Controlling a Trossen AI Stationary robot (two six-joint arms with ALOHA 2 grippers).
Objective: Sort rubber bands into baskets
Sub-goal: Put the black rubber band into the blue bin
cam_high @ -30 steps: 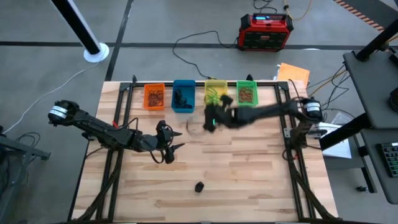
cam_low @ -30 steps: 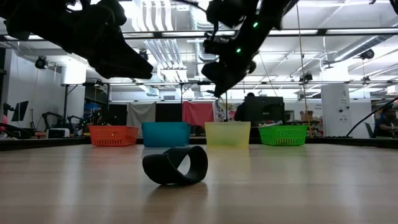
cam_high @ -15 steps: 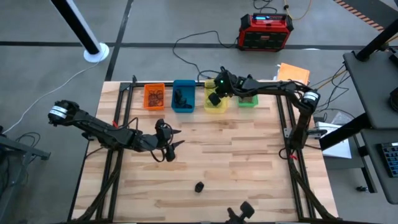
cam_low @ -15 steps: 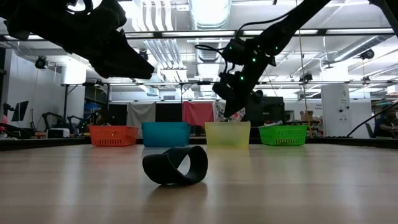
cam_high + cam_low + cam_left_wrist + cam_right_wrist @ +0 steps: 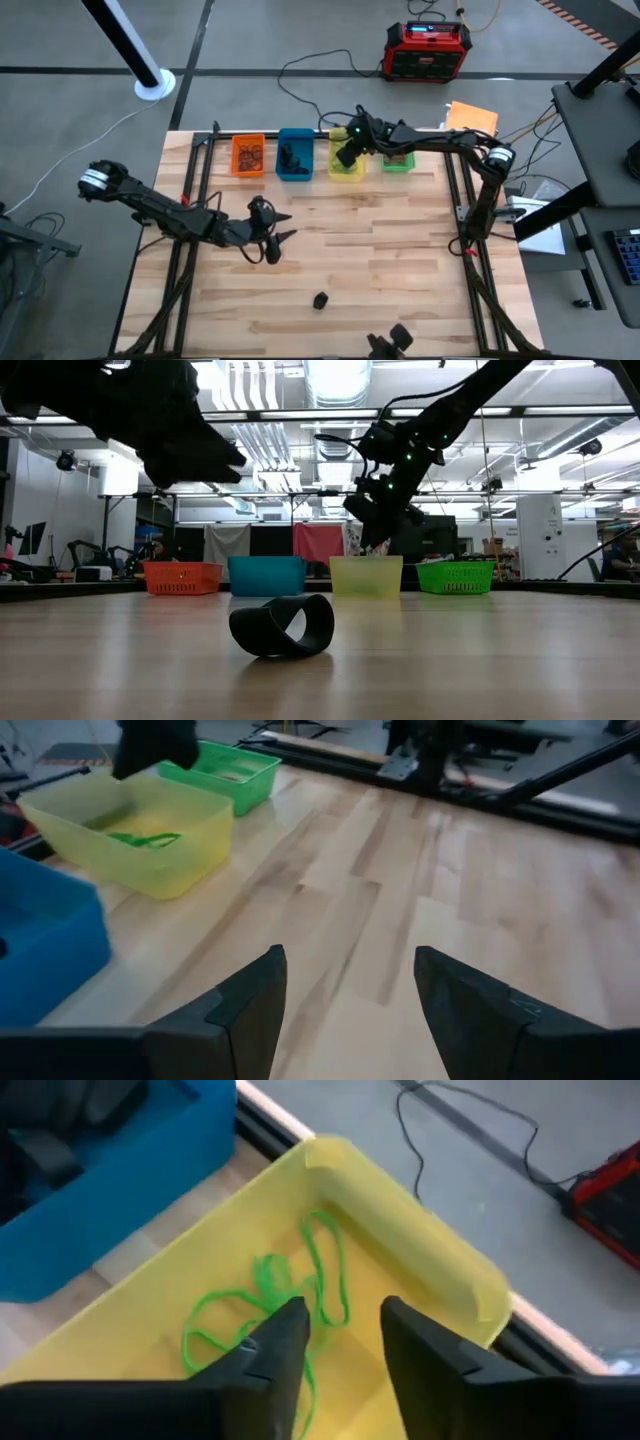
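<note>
Four baskets are lined up in one row along the far edge of the table (image 5: 400, 260): orange basket (image 5: 248, 156), blue basket (image 5: 294, 154), yellow basket (image 5: 346, 160) and green basket (image 5: 397, 151). The yellow basket is taken as the landmark. Thin green rubber bands (image 5: 275, 1295) are seen lying in loose, tangled loops on its floor, touching one another. Brown-orange bands (image 5: 249, 154) are held in the orange basket two places to its left, dark ones (image 5: 290, 155) in the blue basket just beside it, and brownish ones (image 5: 399, 152) in the green basket just beside it on the right. One black band (image 5: 283, 626) is left on the bare wood well in front of the yellow basket, toward the near edge, standing on its side as a curled loop.

The right gripper (image 5: 345, 156) is held just above the yellow basket, pointing down into it, its fingers (image 5: 268, 1352) set slightly apart with nothing between them. The left gripper (image 5: 278, 226) is hung over the wood in front and to the left of the yellow basket, well apart from it, its fingers (image 5: 240, 1015) spread wide and empty.

Wide bare wood is left between the yellow basket and the near edge, broken only by the black band. Dark frame rails (image 5: 460, 200) are run along the table's sides.
</note>
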